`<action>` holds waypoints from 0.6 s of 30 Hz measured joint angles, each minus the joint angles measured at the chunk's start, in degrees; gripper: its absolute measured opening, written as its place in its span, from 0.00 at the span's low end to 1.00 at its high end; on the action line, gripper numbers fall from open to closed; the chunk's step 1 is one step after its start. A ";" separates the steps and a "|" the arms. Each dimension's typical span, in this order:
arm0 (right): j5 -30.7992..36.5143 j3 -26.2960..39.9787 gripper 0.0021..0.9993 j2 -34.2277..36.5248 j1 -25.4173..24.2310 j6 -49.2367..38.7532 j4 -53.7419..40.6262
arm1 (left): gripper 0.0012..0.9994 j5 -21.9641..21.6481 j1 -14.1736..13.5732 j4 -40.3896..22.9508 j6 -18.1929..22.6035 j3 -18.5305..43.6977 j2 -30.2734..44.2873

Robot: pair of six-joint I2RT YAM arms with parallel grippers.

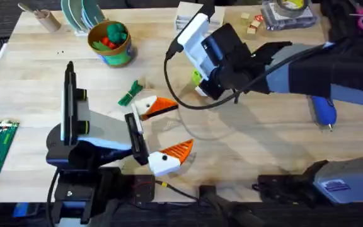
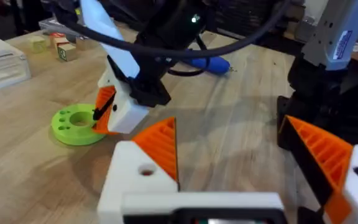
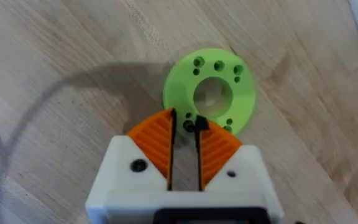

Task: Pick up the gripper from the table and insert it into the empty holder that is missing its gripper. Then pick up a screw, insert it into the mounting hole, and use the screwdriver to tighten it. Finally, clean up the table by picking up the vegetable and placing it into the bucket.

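Across the pale wooden tabletop (image 1: 263,151), we see the right arm reaching over the middle, its white right gripper (image 3: 185,118) lowered onto the round lime-green plastic disc with a centre hole (image 3: 238,99). The orange ribbed fingers (image 3: 157,140) are drawn close together, and we judge them poised around a small dark screw (image 3: 191,125) at the disc's near rim, though the piece is too small to be sure.

The left gripper (image 1: 180,124) lies low near the front edge, released, its two orange wedges spread well apart and both seated in white bases. We therefore take the screw pick-up to be the step in hand. Next comes a clean lift, then a carry to the round mounting hole (image 2: 146,170) in the nearer white base, with the screw kept upright.

The yellow-rimmed round bucket with its green-blue printed side (image 1: 115,57) stands at the far left, already holding toy pieces. The stubby bright-blue screwdriver (image 1: 324,111) lies untouched at the right. The small flat green toy vegetable (image 1: 130,93) rests on the tabletop between the bucket and the left gripper.
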 joint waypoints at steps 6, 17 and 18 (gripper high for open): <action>1.20 0.00 0.17 0.00 0.00 -0.38 -0.14 | 0.99 -0.02 0.00 0.00 0.00 0.00 0.01; 2.13 0.22 0.01 0.00 0.00 -0.39 -0.05 | 0.99 -0.02 0.00 0.00 0.00 0.00 0.00; 2.11 0.22 0.01 0.00 0.00 -0.42 -0.07 | 0.99 0.00 0.00 0.00 0.00 0.00 0.00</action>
